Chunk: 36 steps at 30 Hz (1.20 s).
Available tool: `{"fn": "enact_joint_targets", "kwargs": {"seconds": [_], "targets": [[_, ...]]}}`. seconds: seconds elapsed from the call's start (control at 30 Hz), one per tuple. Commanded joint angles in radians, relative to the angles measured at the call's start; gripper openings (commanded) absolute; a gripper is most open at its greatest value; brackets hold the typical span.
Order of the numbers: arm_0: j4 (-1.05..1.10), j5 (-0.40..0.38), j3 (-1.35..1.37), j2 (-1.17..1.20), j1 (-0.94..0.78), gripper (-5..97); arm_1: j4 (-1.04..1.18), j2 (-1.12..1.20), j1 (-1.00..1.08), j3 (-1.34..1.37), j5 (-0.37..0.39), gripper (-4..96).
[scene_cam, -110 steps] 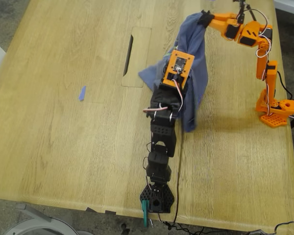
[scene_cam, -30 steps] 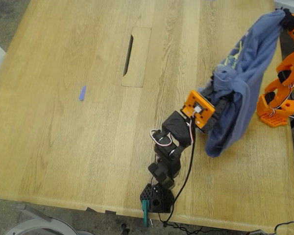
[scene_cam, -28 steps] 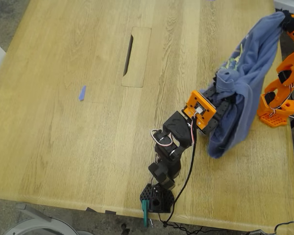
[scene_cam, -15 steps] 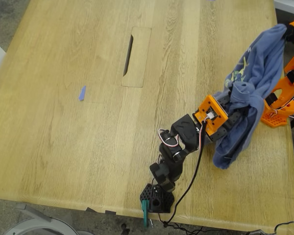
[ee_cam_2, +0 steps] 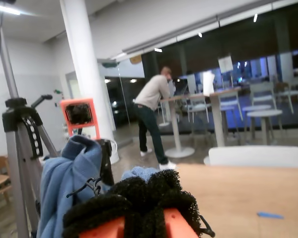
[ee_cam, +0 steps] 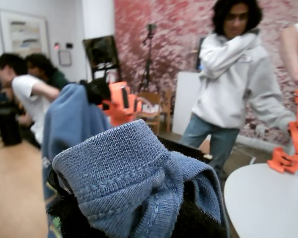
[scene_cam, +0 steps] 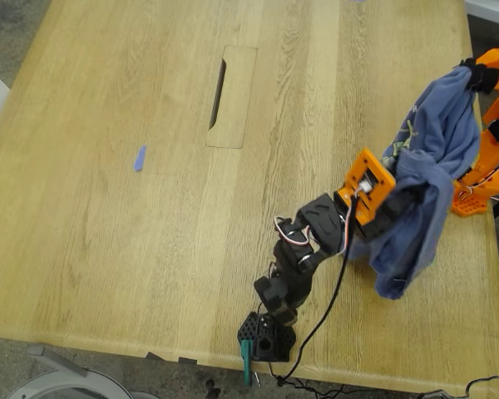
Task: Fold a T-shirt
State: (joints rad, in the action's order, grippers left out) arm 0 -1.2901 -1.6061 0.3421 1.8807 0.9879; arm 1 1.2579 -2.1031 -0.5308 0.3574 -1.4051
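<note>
Exterior view: the T-shirt (scene_cam: 439,137) is off the table (scene_cam: 108,208), strung between both arms at the view's right side.

My first gripper (scene_cam: 397,199), on the black arm, is clamped on a bunched part of the shirt. The first wrist view confirms this: a stitched hem (ee_cam: 129,173) is pinched between the black pads, jaws narrow.

My second gripper (scene_cam: 480,76), on the orange arm, is closed on the upper end of the shirt near the table's far right edge. The second wrist view shows a bit of blue cloth just beyond its foam pads (ee_cam_2: 134,196).

The cloth runs down from the second gripper to the first, then hangs in a loose fold below the first, its lowest end close to or touching the tabletop; contact cannot be confirmed.

A tape scrap (scene_cam: 139,158) lies well apart, toward the exterior view's left.
</note>
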Motion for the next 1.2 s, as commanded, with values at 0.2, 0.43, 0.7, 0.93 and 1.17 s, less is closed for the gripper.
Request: {"fn": "enact_joint_targets", "kwargs": {"seconds": [0.2,0.43,0.7,0.93,1.17], "targets": [[-0.144,-0.114,-0.011,0.103,-0.071,0,0.103,-0.026,0.017,0.0,0.052,0.0],[-0.27,-0.206,-0.011,0.112,-0.135,0,0.158,-0.041,0.046,0.0,0.075,0.0],[-0.423,-0.284,-0.011,0.124,-0.156,0,0.23,-0.051,0.067,0.0,0.097,0.0],[-0.5,-0.336,-0.009,0.127,-0.118,0,0.261,-0.052,0.066,-0.003,0.103,0.0],[-0.512,-0.368,0.109,0.192,-0.107,0,0.307,-0.06,0.074,-0.003,0.109,0.0]]}}
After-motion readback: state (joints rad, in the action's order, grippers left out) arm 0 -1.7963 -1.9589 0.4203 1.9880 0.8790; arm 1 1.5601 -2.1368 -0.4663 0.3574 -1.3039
